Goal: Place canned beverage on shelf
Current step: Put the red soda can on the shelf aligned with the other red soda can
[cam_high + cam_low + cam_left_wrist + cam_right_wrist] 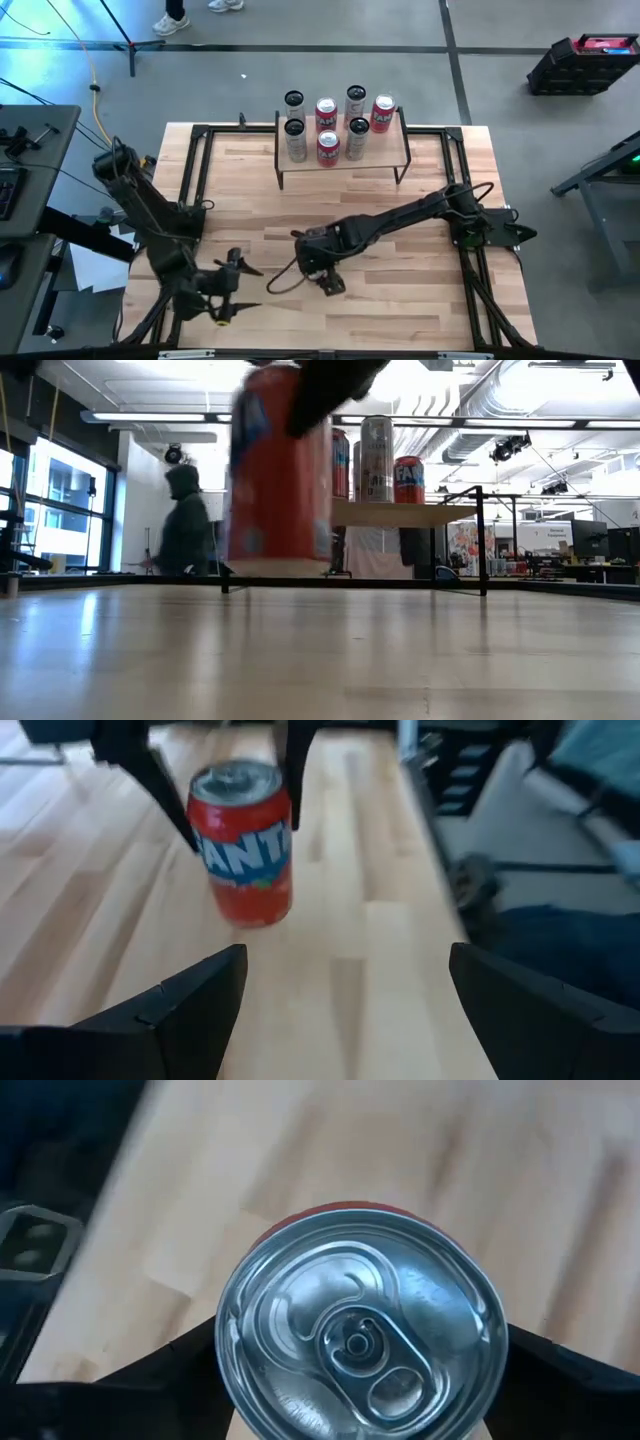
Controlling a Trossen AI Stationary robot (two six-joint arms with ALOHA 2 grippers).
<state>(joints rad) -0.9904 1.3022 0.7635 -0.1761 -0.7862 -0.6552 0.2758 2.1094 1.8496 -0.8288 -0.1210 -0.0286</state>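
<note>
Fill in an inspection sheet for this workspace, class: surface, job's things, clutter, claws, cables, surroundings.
Surface: wooden table.
Job's things: shelf at the far edge, several cans on top; red can held clear of the table.
Clutter: nothing seen.
Claws: right claw shut on the red can; left claw open, empty, close by.
Cables: black cable looped beside the right claw.
Surroundings: person in the room behind.

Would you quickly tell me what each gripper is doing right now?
Left gripper: open, empty.
Right gripper: closed on the red can.
</note>
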